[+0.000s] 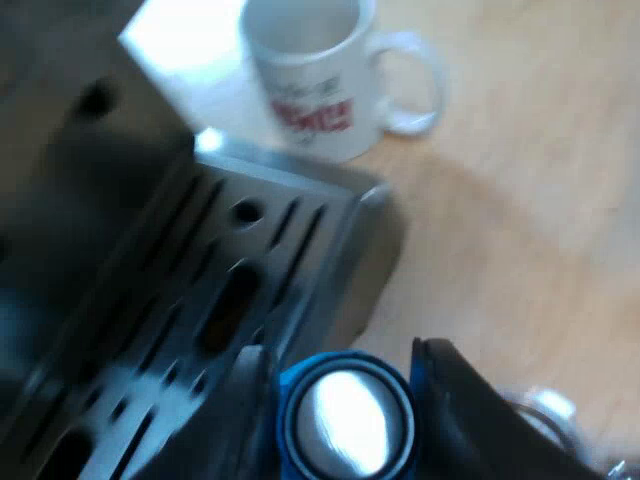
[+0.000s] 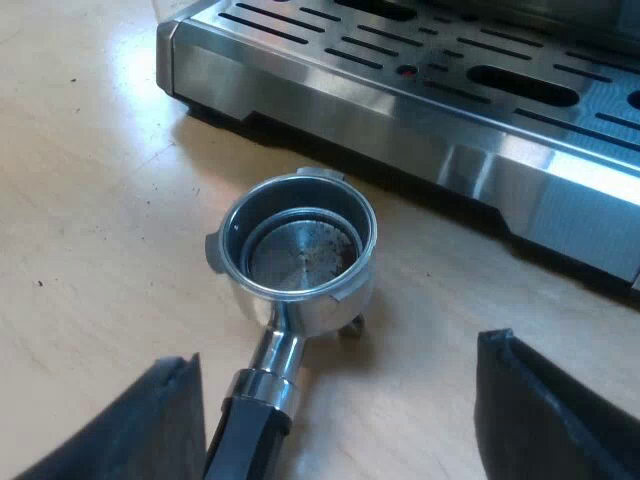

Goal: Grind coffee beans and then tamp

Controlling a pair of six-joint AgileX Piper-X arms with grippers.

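Observation:
My left gripper (image 1: 345, 425) is shut on the blue tamper (image 1: 347, 428), whose shiny metal face points toward the camera. It hangs beside the corner of the espresso machine's drip tray (image 1: 220, 290). The metal holder (image 2: 298, 250) lies on the wooden table just before the machine's front edge (image 2: 450, 150). Its basket faces up, with a few dark specks on the bottom. My right gripper (image 2: 340, 400) is open. The holder's dark handle (image 2: 250, 430) runs between its fingers (image 2: 170, 420), which do not touch it.
A white mug (image 1: 320, 75) with red print stands on the table beyond the drip tray's corner. A small shiny metal object (image 1: 545, 410) shows on the table past my left gripper's finger. Bare wooden table (image 2: 90, 200) lies around the holder.

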